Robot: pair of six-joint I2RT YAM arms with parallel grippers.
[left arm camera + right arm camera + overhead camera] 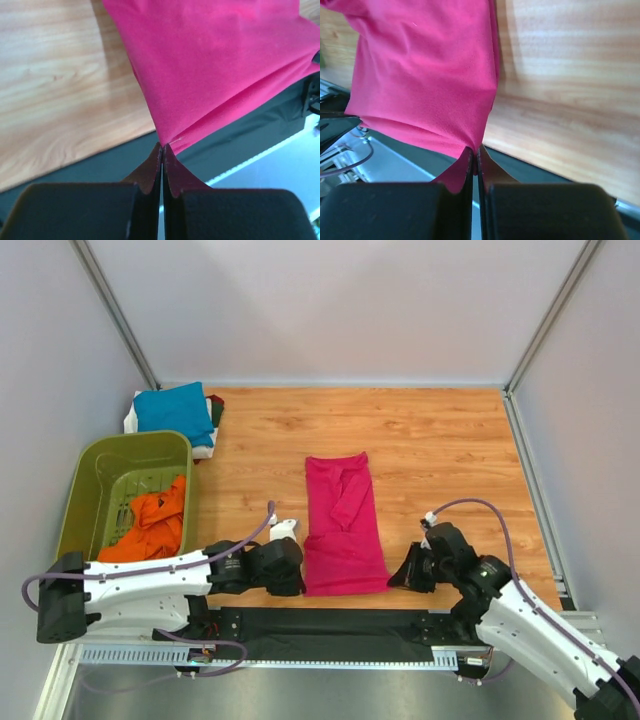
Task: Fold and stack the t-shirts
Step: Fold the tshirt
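The magenta-pink t-shirt lies flat in the middle of the table, folded into a narrow strip. Its long axis runs from the near edge toward the far wall, with the wider end nearest the arms. The left gripper has its jaws pressed together on the near-left corner of the cloth, and the right gripper pinches the near-right corner the same way. Well to the left, an orange t-shirt sits crumpled in the green basket. A teal-blue t-shirt lies beyond it in the far-left corner.
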